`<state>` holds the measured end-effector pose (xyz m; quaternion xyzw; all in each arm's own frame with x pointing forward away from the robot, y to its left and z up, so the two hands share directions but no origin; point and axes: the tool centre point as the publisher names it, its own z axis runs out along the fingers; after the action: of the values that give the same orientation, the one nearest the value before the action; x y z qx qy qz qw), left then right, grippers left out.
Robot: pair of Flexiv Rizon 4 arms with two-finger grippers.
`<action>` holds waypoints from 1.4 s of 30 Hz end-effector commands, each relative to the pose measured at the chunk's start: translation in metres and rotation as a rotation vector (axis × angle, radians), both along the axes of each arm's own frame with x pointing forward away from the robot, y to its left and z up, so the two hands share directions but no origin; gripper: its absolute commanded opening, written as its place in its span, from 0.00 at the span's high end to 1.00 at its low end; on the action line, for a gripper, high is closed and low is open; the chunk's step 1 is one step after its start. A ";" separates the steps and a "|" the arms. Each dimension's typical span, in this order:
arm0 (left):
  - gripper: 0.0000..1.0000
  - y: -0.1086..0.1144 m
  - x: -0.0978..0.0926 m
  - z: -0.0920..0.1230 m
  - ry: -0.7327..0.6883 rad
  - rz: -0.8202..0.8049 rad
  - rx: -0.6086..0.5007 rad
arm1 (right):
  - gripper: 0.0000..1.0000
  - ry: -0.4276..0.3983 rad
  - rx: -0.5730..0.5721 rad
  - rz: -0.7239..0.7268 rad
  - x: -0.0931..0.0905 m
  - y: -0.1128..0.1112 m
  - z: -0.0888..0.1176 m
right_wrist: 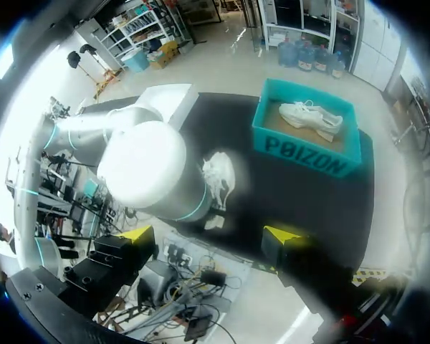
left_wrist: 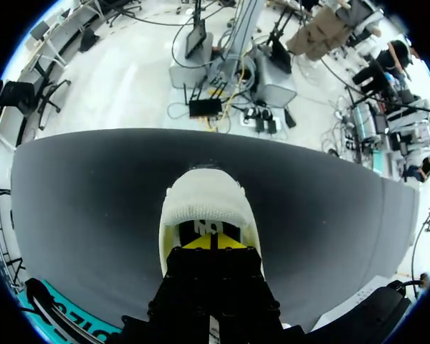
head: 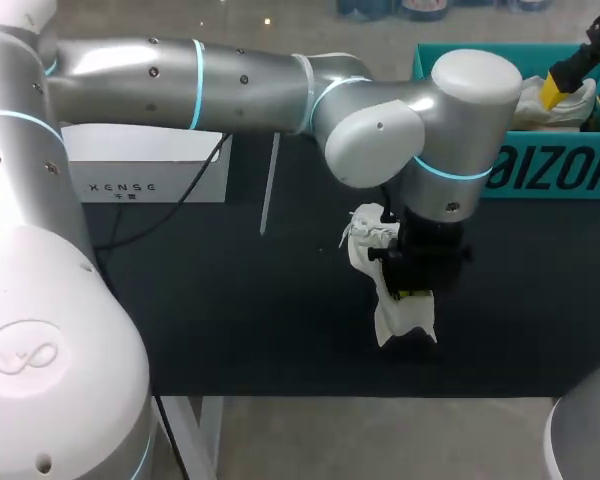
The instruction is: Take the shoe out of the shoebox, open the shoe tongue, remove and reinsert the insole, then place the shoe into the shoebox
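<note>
Working at mouth of shoe (head: 365, 245), probably tongue or insole step, just before shoebox (head: 550, 170); left gripper (left_wrist: 211, 242) closure: shut; right gripper (right_wrist: 209, 234) spread, empty; next needs firm insole pinch

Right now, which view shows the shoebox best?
Right wrist view: the whole open shoebox from above, with a white shoe lying inside. Head view shows only part of it, partly behind the left arm. Left wrist view catches just a teal sliver.
</note>
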<state>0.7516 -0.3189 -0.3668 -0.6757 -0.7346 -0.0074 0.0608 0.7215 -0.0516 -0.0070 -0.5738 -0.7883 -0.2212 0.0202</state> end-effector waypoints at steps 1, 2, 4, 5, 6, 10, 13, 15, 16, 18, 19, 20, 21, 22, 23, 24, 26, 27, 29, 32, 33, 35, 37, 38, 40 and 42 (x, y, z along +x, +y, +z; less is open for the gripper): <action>1.00 0.010 0.001 0.018 -0.047 0.003 0.015 | 0.00 0.005 -0.001 0.001 0.002 0.001 0.001; 1.00 0.012 0.003 0.018 -0.054 0.005 0.020 | 0.00 0.005 -0.001 0.001 0.002 0.001 0.001; 1.00 0.015 0.008 0.019 -0.069 0.009 0.028 | 0.00 0.005 -0.001 0.001 0.002 0.001 0.001; 1.00 0.016 0.011 0.019 -0.078 0.010 0.030 | 0.00 0.005 -0.001 0.001 0.002 0.001 0.001; 1.00 0.016 0.015 0.018 -0.088 0.014 0.035 | 0.00 0.005 -0.001 0.001 0.002 0.001 0.001; 1.00 0.016 0.031 0.015 -0.124 0.023 0.042 | 0.00 0.005 -0.001 0.001 0.002 0.001 0.001; 1.00 0.016 0.037 0.015 -0.143 0.034 0.040 | 0.00 0.005 -0.001 0.001 0.002 0.001 0.001; 1.00 0.016 0.041 0.015 -0.156 0.040 0.041 | 0.00 0.005 -0.001 0.001 0.002 0.001 0.001; 1.00 0.015 0.043 0.014 -0.163 0.045 0.041 | 0.00 0.005 -0.001 0.001 0.002 0.001 0.001; 1.00 0.014 0.047 0.010 -0.168 0.047 0.045 | 0.00 0.005 -0.001 0.001 0.002 0.001 0.001; 1.00 0.013 0.049 0.008 -0.171 0.051 0.048 | 0.00 0.005 -0.001 0.001 0.002 0.001 0.001; 1.00 0.012 0.051 0.006 -0.172 0.052 0.048 | 0.00 0.005 -0.001 0.001 0.002 0.001 0.001; 1.00 0.010 0.052 0.004 -0.173 0.056 0.049 | 0.00 0.005 -0.001 0.001 0.002 0.001 0.001; 1.00 0.009 0.053 0.001 -0.174 0.059 0.050 | 0.00 0.005 -0.001 0.001 0.002 0.001 0.001; 1.00 0.007 0.054 -0.001 -0.176 0.064 0.053 | 0.00 0.005 -0.001 0.001 0.002 0.001 0.001; 1.00 0.006 0.055 -0.004 -0.174 0.071 0.058 | 0.00 0.005 -0.001 0.001 0.002 0.001 0.001; 0.91 0.004 0.056 -0.007 -0.165 0.078 0.055 | 0.00 0.005 -0.001 0.001 0.002 0.001 0.001; 0.73 0.004 0.056 -0.008 -0.161 0.080 0.053 | 0.00 0.005 -0.001 0.001 0.002 0.001 0.001; 0.25 0.004 0.055 -0.009 -0.158 0.089 0.047 | 0.00 0.005 -0.001 0.001 0.002 0.001 0.001; 0.00 0.006 0.051 -0.008 -0.153 0.095 0.040 | 0.00 0.005 -0.001 0.001 0.002 0.001 0.001; 0.00 0.008 0.049 -0.008 -0.152 0.096 0.040 | 0.00 0.005 -0.001 0.001 0.002 0.001 0.001; 0.00 0.010 0.046 -0.008 -0.144 0.101 0.036 | 0.00 0.005 -0.001 0.001 0.002 0.001 0.001; 0.00 0.012 0.042 -0.008 -0.139 0.103 0.035 | 0.00 0.005 -0.001 0.001 0.002 0.001 0.001; 0.00 0.013 0.040 -0.009 -0.135 0.103 0.034 | 0.00 0.005 -0.001 0.001 0.002 0.001 0.001; 0.00 0.015 0.037 -0.010 -0.127 0.105 0.033 | 0.00 0.005 -0.001 0.001 0.002 0.001 0.001; 0.00 0.015 0.035 -0.010 -0.123 0.105 0.034 | 0.00 0.005 -0.001 0.001 0.002 0.001 0.001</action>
<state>0.7903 -0.3088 -0.3771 -0.6330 -0.7711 -0.0606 0.0318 0.7215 -0.0516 -0.0070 -0.5738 -0.7883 -0.2212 0.0202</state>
